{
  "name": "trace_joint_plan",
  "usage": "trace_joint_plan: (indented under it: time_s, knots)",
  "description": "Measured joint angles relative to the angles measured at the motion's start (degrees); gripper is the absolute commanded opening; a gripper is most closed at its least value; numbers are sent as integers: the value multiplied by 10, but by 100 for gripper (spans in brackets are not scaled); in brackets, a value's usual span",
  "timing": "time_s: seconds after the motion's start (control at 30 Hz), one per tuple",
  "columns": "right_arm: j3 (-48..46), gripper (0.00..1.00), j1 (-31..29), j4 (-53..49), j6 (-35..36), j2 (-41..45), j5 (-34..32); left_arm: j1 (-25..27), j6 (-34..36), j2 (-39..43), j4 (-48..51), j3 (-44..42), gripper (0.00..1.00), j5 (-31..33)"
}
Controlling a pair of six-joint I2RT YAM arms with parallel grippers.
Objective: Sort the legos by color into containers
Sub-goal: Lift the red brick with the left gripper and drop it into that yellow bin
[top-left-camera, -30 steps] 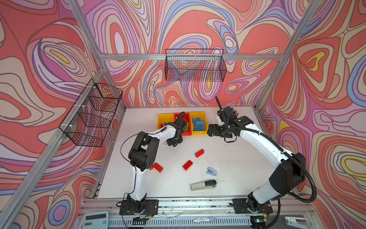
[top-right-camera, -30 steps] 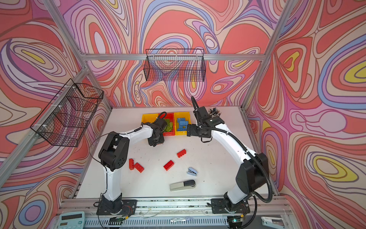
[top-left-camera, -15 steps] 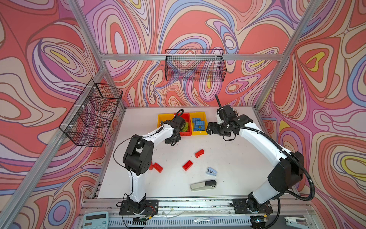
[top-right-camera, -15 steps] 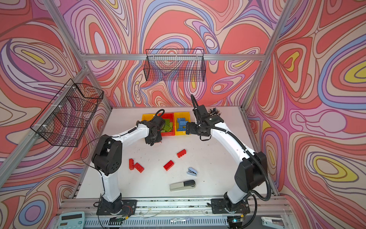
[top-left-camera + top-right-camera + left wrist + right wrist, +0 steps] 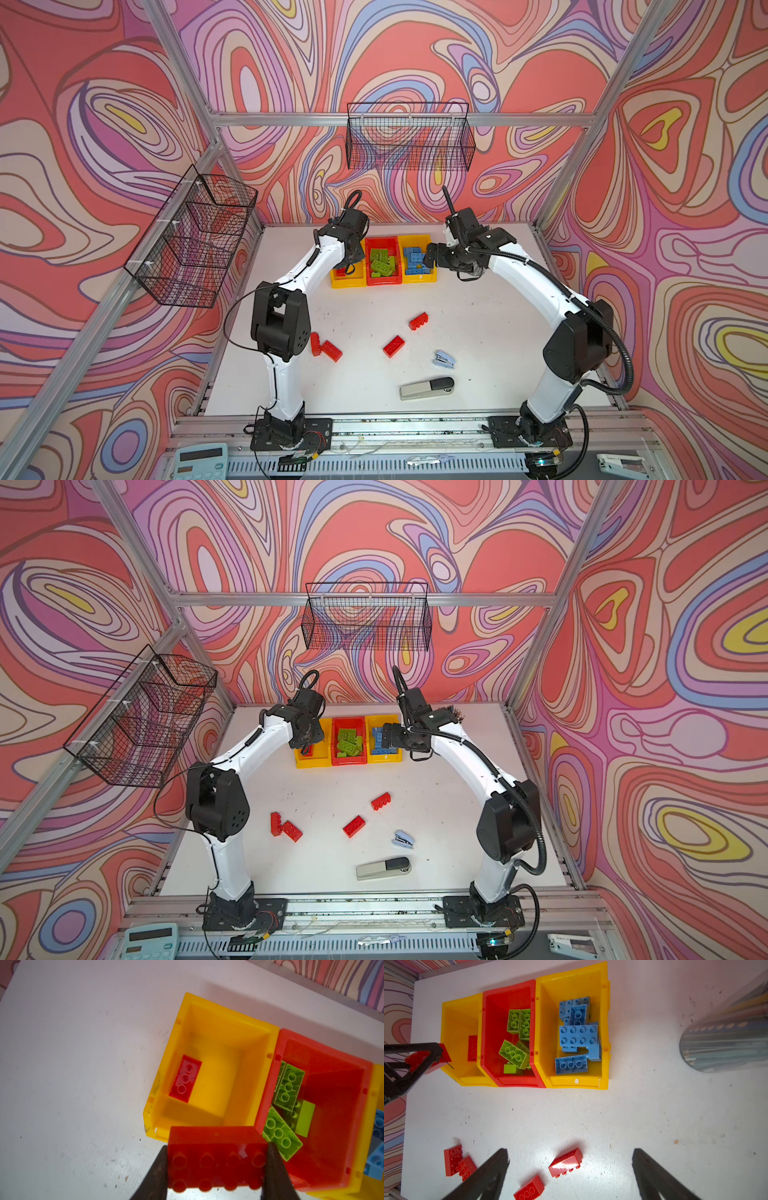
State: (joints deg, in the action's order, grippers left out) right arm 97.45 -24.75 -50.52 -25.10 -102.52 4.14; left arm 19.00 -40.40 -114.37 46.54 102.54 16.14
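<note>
My left gripper [image 5: 216, 1159] is shut on a red lego [image 5: 216, 1147], fingers on its two short ends. It hangs over the outer front corner of the left yellow container [image 5: 228, 1012], which holds one red lego [image 5: 185, 1078]. The red container [image 5: 383, 280] holds green legos [image 5: 382, 262], and the right yellow container [image 5: 419, 277] holds blue legos [image 5: 413, 259]. My right gripper [image 5: 571, 1152] is open and empty, raised by the right yellow container [image 5: 550, 1022]. Several red legos [image 5: 394, 346] lie loose on the table, two of them touching [image 5: 331, 350].
A light-blue stapler [image 5: 444, 359] and a grey-and-black stapler [image 5: 427, 388] lie near the front right. A mesh pencil cup [image 5: 724, 1043] stands at the back right. Black wire baskets hang on the back wall [image 5: 409, 141] and the left wall [image 5: 195, 237].
My left gripper has carried the red lego leftward, from in front of the red container to the left yellow container's corner. The right gripper has shifted only slightly and stays open.
</note>
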Motion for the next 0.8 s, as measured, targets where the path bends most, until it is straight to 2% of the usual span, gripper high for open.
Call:
trace_joint_plan:
  time_s: [0.13, 0.2, 0.27, 0.37, 0.43, 0.63, 0.8]
  knots:
    - [42, 98, 0, -2, 0, -38, -1, -15, 12, -54, 1, 49, 31, -8]
    - [64, 98, 0, -5, 0, -54, 0, -19, 14, -82, 1, 73, 35, -13]
    - [84, 98, 0, -7, 0, -66, -1, -25, 17, -109, 4, 100, 47, -18]
    - [100, 98, 0, -14, -1, -72, -2, -30, 23, -144, 11, 142, 77, -28]
    - [104, 98, 0, -18, -2, -72, -3, -33, 26, -158, 17, 164, 89, -33]
    - [87, 98, 0, -21, -10, -68, -3, -35, 27, -153, 16, 160, 92, -40]
    - [52, 98, 0, -20, -10, -51, 2, -33, 13, -78, 3, 42, 92, -43]
